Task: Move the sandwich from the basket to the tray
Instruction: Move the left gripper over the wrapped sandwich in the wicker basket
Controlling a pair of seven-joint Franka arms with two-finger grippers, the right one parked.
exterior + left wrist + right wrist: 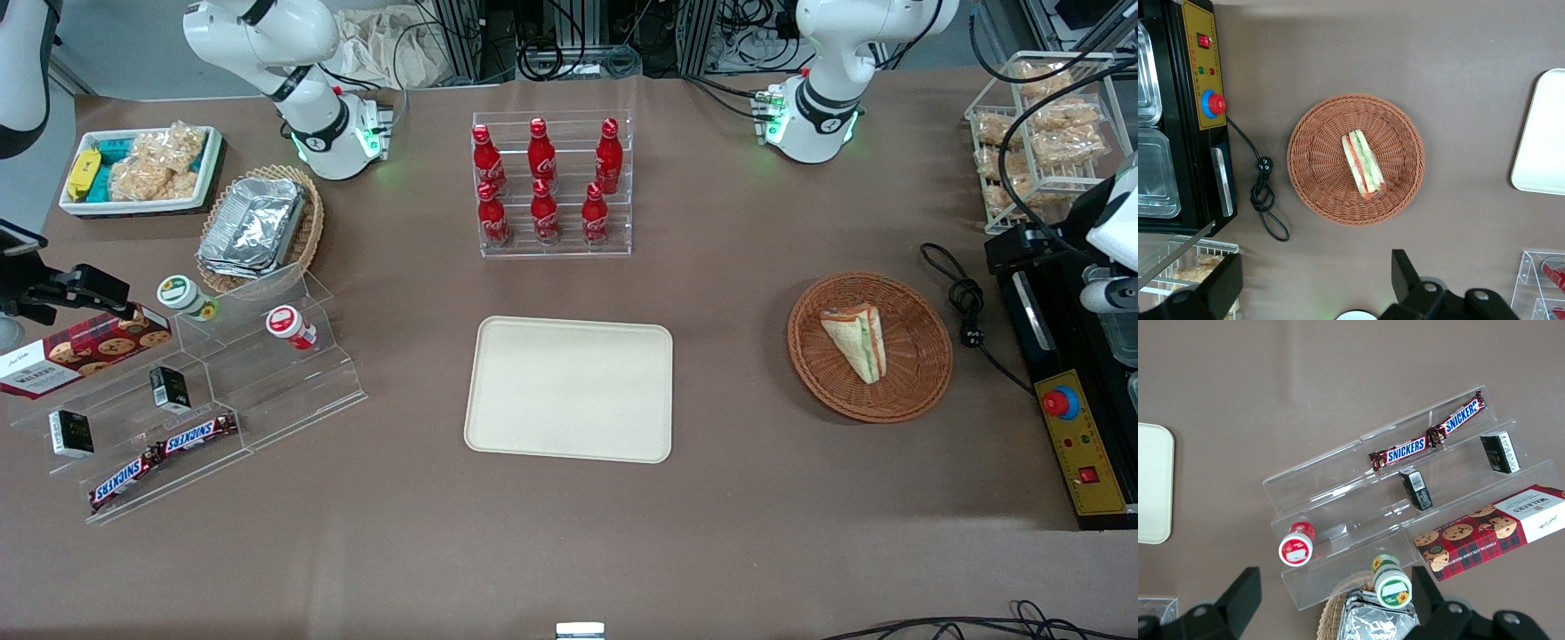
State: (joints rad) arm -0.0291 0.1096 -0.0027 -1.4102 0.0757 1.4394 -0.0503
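Left arm's black two-finger gripper [1315, 283]: jaws spread wide, holding nothing, high above the table. Triangular white-bread sandwich [1362, 164]: lying mid-floor in round reddish-brown wicker basket [1313, 133], well apart from fingers. Cream rectangular tray [569, 425]: bare.

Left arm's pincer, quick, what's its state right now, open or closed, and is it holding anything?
Pincer: open and empty, high above the basket, apart from the sandwich lying in it.
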